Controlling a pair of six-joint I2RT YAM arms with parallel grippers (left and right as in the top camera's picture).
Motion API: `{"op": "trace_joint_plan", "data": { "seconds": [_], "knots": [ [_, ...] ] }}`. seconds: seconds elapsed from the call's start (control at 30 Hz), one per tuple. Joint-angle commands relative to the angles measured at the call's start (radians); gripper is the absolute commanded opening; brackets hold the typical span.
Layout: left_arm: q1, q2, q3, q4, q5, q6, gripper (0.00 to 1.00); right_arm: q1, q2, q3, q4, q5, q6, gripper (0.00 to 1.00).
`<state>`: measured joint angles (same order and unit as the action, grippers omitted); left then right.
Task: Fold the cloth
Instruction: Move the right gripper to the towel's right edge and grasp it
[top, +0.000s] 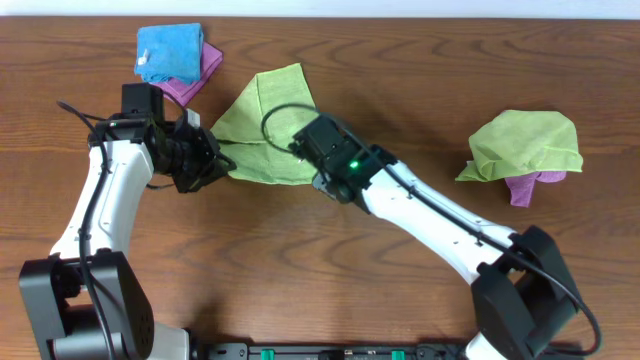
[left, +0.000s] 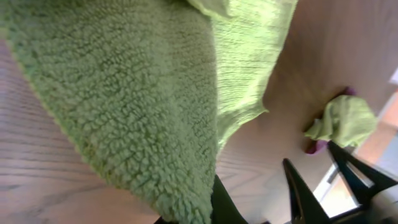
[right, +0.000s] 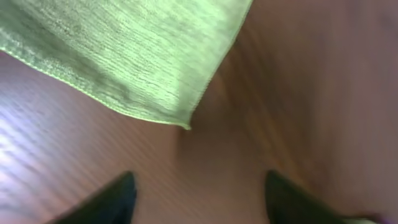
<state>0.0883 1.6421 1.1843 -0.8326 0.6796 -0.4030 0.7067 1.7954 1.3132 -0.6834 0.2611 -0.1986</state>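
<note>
Left gripper (top: 210, 160) sits at the left corner of the cloth (top: 262, 118), fabric gripped between its closed fingers. Cloth lies part-folded, centre-left on the wooden table (top: 400, 70). Right gripper (right: 199, 186) hovers over its right edge, fingers wide apart, empty.

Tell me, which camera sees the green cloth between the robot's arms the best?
The overhead view. It shows nearly the whole cloth and its pointed shape. The left wrist view shows only a fuzzy close-up piece, and the right wrist view just one corner.
</note>
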Motion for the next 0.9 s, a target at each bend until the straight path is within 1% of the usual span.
{"op": "trace_joint_plan", "data": {
  "seconds": [0.0, 0.07, 0.13, 0.27, 0.33, 0.53, 0.7, 0.87],
  "knots": [
    [0.003, 0.005, 0.009, -0.017, -0.034, 0.065, 0.06, -0.069, -0.018, 0.0, 0.005, -0.224, 0.232, 0.74],
    [0.003, 0.005, 0.009, -0.024, -0.038, 0.068, 0.06, -0.116, -0.017, 0.0, 0.023, -0.265, 0.335, 0.74],
    [0.003, 0.005, 0.009, -0.029, -0.042, 0.087, 0.06, -0.153, -0.017, 0.0, 0.039, -0.287, 0.393, 0.73],
    [0.003, 0.005, 0.009, -0.048, -0.08, 0.105, 0.06, -0.23, -0.009, 0.0, 0.056, -0.404, 0.492, 0.68],
    [0.003, 0.005, 0.009, -0.054, -0.085, 0.116, 0.06, -0.252, 0.007, -0.001, 0.055, -0.441, 0.549, 0.67],
    [0.003, 0.005, 0.009, -0.053, -0.085, 0.119, 0.06, -0.268, 0.085, -0.001, 0.079, -0.544, 0.695, 0.68],
    [0.003, 0.005, 0.009, -0.053, -0.088, 0.119, 0.06, -0.268, 0.143, -0.001, 0.1, -0.59, 0.761, 0.69],
    [0.003, 0.005, 0.009, -0.053, -0.088, 0.119, 0.06, -0.268, 0.186, -0.001, 0.113, -0.636, 0.795, 0.68]
  ]
}}
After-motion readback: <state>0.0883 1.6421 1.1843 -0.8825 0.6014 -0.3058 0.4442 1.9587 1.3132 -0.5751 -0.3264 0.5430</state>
